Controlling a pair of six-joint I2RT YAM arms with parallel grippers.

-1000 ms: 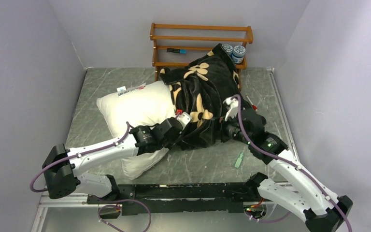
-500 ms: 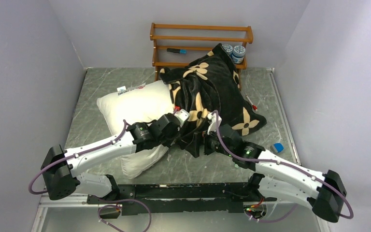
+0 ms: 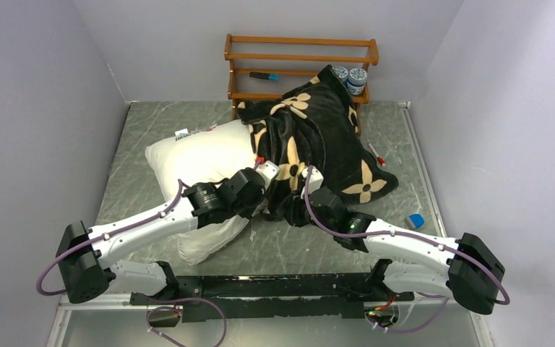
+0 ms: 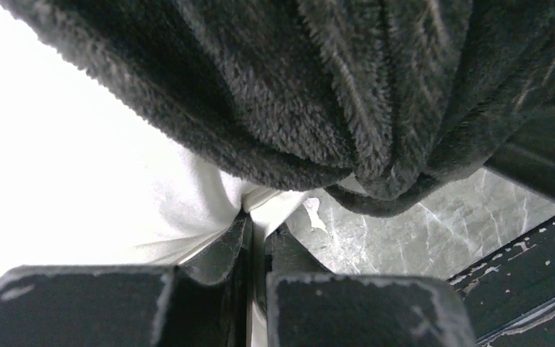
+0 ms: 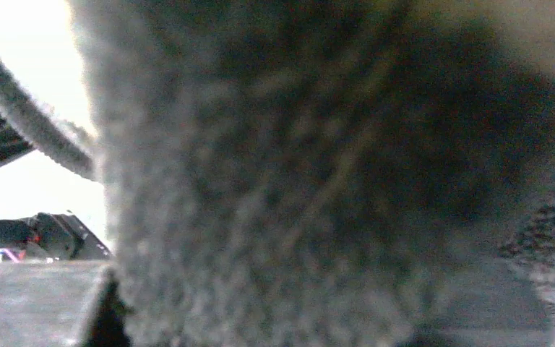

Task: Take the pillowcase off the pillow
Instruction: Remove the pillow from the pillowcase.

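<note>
Two left fingers [image 4: 217,253], pressed together at the lower middle of the left wrist view, pinch a fold of the white pillow [image 3: 195,159]. The rolled hem of the pillowcase [image 3: 318,130] hangs just above them. The right fingers are buried in blurred black plush that fills the right wrist view, so I cannot tell how wide they stand or whether they have a hold.

From above, the pillowcase is a bunched black heap with cream flower motifs. It covers the pillow's right part, while the bare white left part shows a small printed label at its upper edge.

One second ago the right arm [image 3: 405,242] reached over the heap's right side. It now lies low, its wrist at the heap's near hem beside the left wrist. That uncovers a flower on the lower right flap and a small blue object [image 3: 415,220].

The heap's far end leans on the wooden rack [image 3: 300,42], below two patterned tins [image 3: 352,76]. Bare grey worktop [image 3: 289,246] shows along the near edge, at far left and at right.
</note>
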